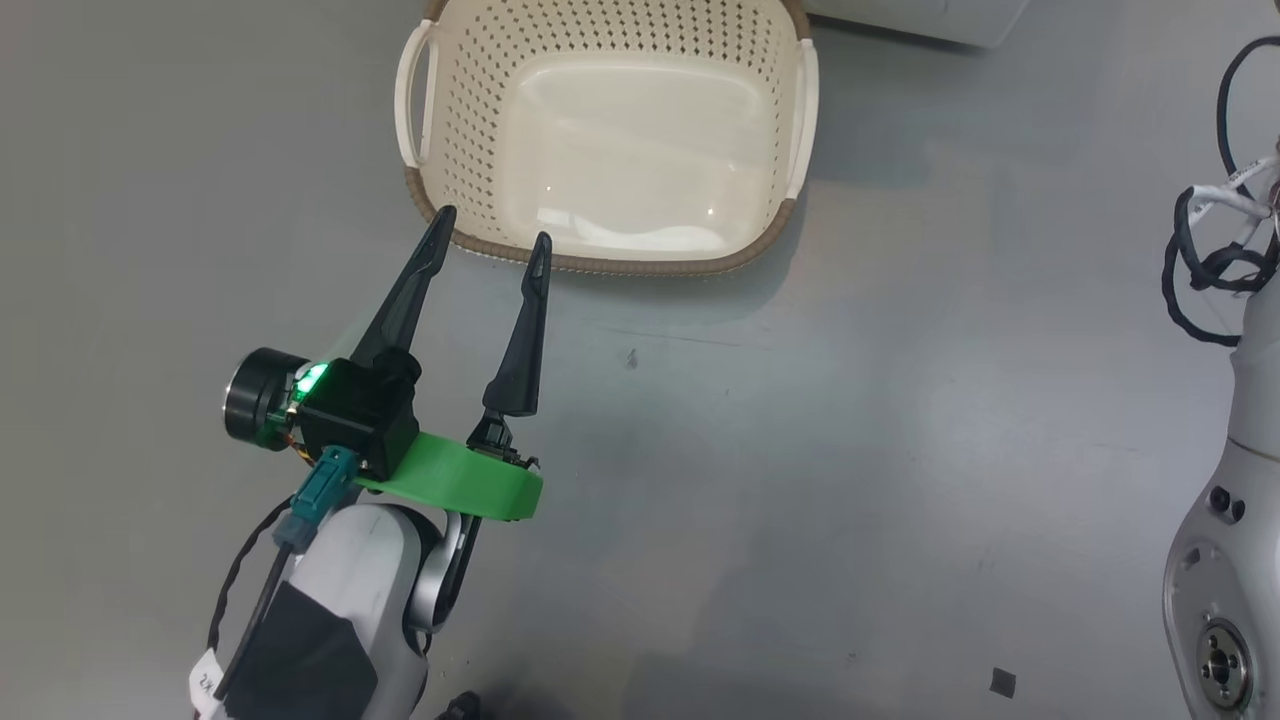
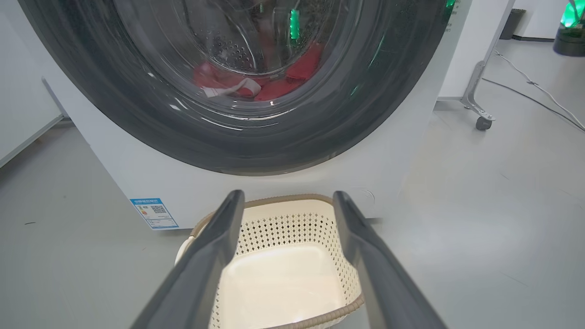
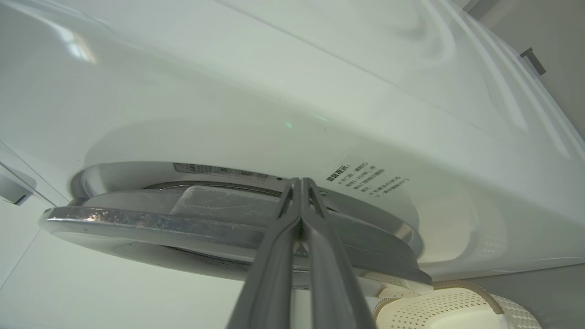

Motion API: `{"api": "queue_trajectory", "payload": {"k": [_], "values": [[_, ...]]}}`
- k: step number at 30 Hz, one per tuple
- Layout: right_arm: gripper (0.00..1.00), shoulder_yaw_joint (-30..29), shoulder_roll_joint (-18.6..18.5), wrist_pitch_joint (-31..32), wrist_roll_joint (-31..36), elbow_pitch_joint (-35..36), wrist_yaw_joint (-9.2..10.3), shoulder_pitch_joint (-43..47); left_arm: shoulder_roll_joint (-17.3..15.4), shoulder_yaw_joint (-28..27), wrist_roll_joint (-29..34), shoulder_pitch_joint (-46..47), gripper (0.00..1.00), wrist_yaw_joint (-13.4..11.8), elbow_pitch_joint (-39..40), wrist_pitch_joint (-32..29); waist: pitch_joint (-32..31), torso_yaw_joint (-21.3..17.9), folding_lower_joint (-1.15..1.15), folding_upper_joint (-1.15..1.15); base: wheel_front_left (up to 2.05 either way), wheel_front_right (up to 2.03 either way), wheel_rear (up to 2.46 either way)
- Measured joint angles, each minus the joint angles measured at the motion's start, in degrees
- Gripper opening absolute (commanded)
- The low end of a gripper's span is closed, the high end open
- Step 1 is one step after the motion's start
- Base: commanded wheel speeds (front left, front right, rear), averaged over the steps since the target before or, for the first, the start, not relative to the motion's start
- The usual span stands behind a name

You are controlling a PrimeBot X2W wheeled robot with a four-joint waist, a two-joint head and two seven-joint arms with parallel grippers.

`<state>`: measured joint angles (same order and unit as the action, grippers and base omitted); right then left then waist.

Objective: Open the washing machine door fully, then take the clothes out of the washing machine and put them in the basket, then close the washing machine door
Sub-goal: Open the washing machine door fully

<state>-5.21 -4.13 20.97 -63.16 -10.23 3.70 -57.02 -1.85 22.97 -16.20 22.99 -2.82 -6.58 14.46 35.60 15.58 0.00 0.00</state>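
The washing machine stands white behind the basket. The washing machine door, with its black rim and glass, covers the drum. Red clothes with white trim lie behind the glass. The cream basket sits empty on the floor before the machine. My left gripper hangs open with its tips over the basket's near rim, nothing between its fingers. My right gripper is shut and empty. Its tips lie at the door's silvery edge, where it meets the machine front; I cannot tell whether they touch.
The grey floor spreads around the basket. My right forearm and its black cables fill the right edge. A blue sticker marks the machine's lower front. A wheeled stand leg and a floor cable lie right of the machine.
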Motion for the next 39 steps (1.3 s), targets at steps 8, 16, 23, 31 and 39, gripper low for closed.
{"api": "queue_trajectory", "payload": {"k": [8, 16, 23, 31, 39], "values": [[0.00, 0.34, -0.21, 3.02, -1.94, -3.96, 0.56, -4.30, 0.14, 0.83, -0.63, 0.82, 1.00, -0.49, -0.43, 0.00, 2.02, 2.37, 0.00, 0.00, 0.00, 0.00, 0.00], [0.00, 0.48, -0.34, 4.98, -3.41, -6.69, 1.11, -8.22, 0.23, 1.35, -0.89, 1.42, 1.00, -0.93, -0.73, 0.00, 2.62, 3.04, 0.00, 0.00, 0.00, 0.00, 0.00], [0.00, 1.16, -0.51, 6.46, -4.41, -8.84, 1.51, -10.81, 0.29, 1.55, -0.89, 1.82, 1.00, -1.20, -0.96, 0.00, 2.97, 3.44, 0.00, 0.00, 0.00, 0.00, 0.00], [0.00, 1.03, -1.24, 8.12, -6.44, -11.46, 1.78, -12.16, 0.31, 1.86, -1.96, 1.99, 1.00, -1.51, -1.13, 0.24, 2.88, 3.69, 0.00, 0.00, 0.00, 0.00, 0.00], [0.00, -0.26, -1.36, 10.02, -9.04, -14.89, 1.51, -11.97, 0.34, 2.09, -3.21, 2.02, 1.00, -1.68, -1.91, 0.24, 1.43, 3.64, 0.00, 0.00, 0.00, 0.00, 0.00]]}}
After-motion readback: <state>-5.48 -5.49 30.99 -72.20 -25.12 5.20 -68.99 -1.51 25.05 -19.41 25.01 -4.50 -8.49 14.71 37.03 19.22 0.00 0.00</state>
